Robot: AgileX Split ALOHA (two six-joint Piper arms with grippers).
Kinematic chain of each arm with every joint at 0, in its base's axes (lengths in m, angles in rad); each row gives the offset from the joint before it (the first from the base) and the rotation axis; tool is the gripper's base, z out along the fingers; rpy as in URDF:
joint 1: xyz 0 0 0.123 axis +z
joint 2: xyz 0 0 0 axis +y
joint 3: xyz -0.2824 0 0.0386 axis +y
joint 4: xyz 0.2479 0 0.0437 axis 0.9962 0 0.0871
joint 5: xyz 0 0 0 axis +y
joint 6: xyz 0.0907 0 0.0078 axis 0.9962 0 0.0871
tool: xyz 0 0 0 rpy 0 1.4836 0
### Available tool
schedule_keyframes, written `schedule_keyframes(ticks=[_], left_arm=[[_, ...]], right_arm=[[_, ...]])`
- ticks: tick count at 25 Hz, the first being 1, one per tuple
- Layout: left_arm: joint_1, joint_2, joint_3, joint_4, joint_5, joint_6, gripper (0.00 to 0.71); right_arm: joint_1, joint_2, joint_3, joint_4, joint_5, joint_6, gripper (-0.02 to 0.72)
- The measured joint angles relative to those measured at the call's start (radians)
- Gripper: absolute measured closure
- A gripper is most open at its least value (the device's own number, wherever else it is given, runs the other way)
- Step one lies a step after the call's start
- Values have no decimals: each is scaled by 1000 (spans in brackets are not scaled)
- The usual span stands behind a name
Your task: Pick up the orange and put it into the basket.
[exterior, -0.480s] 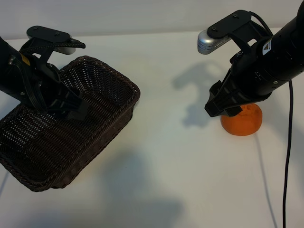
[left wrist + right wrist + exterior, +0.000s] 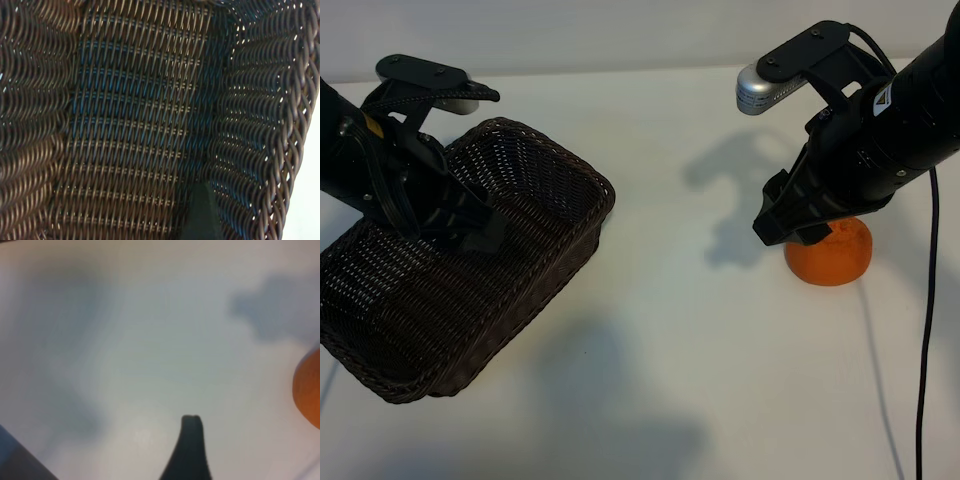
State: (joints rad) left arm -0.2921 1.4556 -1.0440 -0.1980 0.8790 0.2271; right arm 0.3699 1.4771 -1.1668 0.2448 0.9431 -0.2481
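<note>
The orange (image 2: 832, 255) is sitting on the white surface (image 2: 700, 350) at the exterior view's right, well apart from the basket (image 2: 520, 290). The right gripper (image 2: 788, 228) is hanging high above the surface, off to the left of the orange, angled steeply downward, its dark body covering the fruit's upper left edge; it is not touching the orange. Its jaws are standing wide and holding nothing. In the right wrist view, one dark fingertip (image 2: 191, 440) is showing over bare surface, with the orange (image 2: 309, 390) just peeking in at the edge, off to one side of it.

The orange is round, so it is showing no clear long axis. The basket is lying with its long axis running diagonally, from the near left corner up toward the middle of the surface.

The left gripper (image 2: 470, 228) is hovering above the basket, jaws wide and gripping nothing; the left wrist view is filled with woven wicker (image 2: 140, 125) and one fingertip (image 2: 202, 212).

Compared with half a second ago, nothing is differing visibly: both arms, the orange and the basket are staying where they were.
</note>
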Motion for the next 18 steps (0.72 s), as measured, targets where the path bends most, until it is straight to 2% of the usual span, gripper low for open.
schedule_keyframes(ticks=[12, 18], left_arm=[[0, -4, -1, -15, -14, -19, 120], [0, -87, -1, 108, 64, -217, 120]], right_arm=[[0, 0, 0, -5, -1, 0, 108], [0, 0, 0, -6, -9, -1, 108]])
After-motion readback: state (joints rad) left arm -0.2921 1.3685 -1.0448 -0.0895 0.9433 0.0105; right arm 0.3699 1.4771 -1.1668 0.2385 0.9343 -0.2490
